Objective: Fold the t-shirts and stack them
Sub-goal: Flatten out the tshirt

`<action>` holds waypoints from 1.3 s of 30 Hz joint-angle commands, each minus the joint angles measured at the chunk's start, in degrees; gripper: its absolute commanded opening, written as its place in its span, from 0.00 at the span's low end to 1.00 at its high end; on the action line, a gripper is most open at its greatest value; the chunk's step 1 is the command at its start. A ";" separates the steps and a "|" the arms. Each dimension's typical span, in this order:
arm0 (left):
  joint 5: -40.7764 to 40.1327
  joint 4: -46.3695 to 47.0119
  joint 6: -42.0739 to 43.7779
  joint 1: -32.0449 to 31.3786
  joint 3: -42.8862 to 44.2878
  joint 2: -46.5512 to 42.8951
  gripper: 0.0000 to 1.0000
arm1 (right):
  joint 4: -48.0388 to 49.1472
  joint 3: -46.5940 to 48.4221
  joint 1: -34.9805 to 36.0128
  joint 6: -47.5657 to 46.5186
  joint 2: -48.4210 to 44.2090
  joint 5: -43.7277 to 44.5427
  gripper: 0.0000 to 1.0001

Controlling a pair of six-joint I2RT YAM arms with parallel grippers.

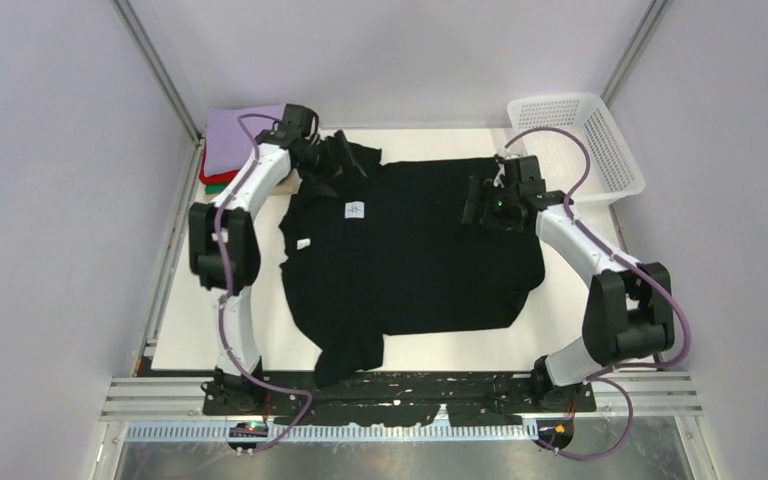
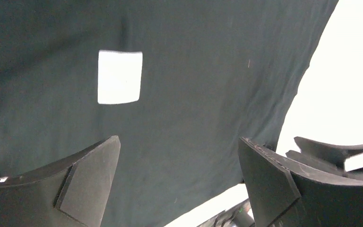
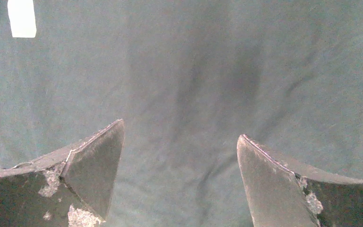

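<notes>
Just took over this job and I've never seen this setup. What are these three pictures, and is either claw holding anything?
The wide picture looks down on two robot arms bolted at the near edge of the table. The other two come from a camera on each wrist; the dark wedges at the bottom are that arm's own fingers. A black t-shirt lies spread on the white table, white label up. The left gripper hovers over its far left part, the right gripper over its far right part. Both are open with only cloth beneath, so nothing is held. Far left sits a folded pile of shirts, lavender on top; far right, a white basket.
</notes>
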 commanded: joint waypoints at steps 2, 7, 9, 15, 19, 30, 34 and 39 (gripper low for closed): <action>-1.64 7.14 6.19 -3.52 -30.39 -24.51 1.00 | -1.98 -11.43 8.20 3.81 -8.51 1.71 0.95; -0.94 16.86 3.00 -5.24 -57.30 -40.37 0.99 | -2.31 -20.38 11.11 8.69 -16.16 3.16 0.95; -0.73 21.03 1.27 -5.24 -64.54 -43.34 0.99 | -2.51 -23.95 11.08 10.25 -19.10 5.47 0.95; -1.07 26.39 0.90 -2.96 -72.37 -41.03 1.00 | -5.86 -30.42 5.70 12.77 -24.04 13.64 0.95; -2.08 26.40 1.09 0.62 -73.26 -39.10 1.00 | -10.37 -32.51 -4.49 12.79 -28.84 15.77 0.95; -6.76 18.84 4.08 4.34 -61.79 -34.04 1.00 | -13.42 -31.74 -11.96 11.33 -36.21 19.37 0.95; -7.99 14.50 5.68 4.29 -59.37 -37.99 1.00 | -12.62 -27.95 -11.96 8.16 -38.04 18.22 0.95; -10.22 9.35 7.79 3.02 -59.03 -44.10 1.00 | -8.61 -25.77 -10.97 5.80 -39.46 9.95 0.96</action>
